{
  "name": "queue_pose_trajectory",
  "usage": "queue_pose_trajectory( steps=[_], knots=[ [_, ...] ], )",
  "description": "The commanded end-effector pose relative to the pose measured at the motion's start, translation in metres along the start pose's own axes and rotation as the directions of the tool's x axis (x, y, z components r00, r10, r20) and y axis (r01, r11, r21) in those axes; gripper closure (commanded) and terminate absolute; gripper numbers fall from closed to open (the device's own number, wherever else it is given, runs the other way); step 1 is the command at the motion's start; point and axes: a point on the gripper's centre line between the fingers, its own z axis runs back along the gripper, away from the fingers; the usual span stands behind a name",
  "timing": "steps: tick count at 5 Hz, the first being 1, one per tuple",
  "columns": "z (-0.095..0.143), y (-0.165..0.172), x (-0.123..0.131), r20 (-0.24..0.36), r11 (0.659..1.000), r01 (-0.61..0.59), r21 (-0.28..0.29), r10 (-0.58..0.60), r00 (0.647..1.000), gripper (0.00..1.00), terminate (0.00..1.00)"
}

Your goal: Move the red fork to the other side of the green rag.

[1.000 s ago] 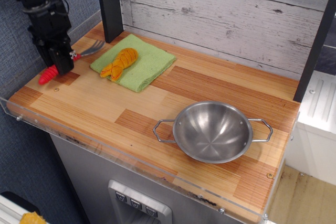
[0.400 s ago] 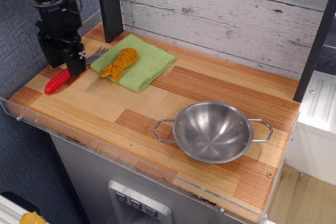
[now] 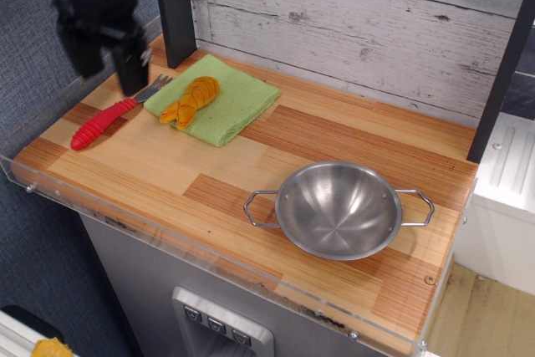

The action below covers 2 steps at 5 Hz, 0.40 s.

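Note:
The red fork (image 3: 100, 124) lies flat on the wooden counter, left of the green rag (image 3: 238, 98). Its grey tines (image 3: 154, 87) point at the rag's left corner and just reach it. My gripper (image 3: 107, 79) is motion-blurred and hangs above the fork's tine end, clear of it. Its two fingers stand apart with nothing between them. The rag lies at the back left of the counter.
An orange ridged item (image 3: 191, 98) lies on the rag's left half. A steel bowl (image 3: 338, 207) with two handles stands front right. A black post (image 3: 175, 6) rises behind the rag. A clear plastic lip (image 3: 167, 236) runs along the counter's front edge.
My gripper let go of the red fork and rose up and away from it. The fork now lies free on the counter, shifted slightly right toward the rag.

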Motion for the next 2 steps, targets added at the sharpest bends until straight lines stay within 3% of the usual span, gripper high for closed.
queue_pose_trajectory(
  steps=[1,2],
  knots=[
    [0.0450,-0.0624,0.0012,0.107,0.996,-0.059,0.065,0.052,0.993,0.00,0.00],
    [0.0504,-0.0722,0.0035,0.098,0.997,0.004,0.082,-0.012,0.995,0.00,0.00]
  ],
)
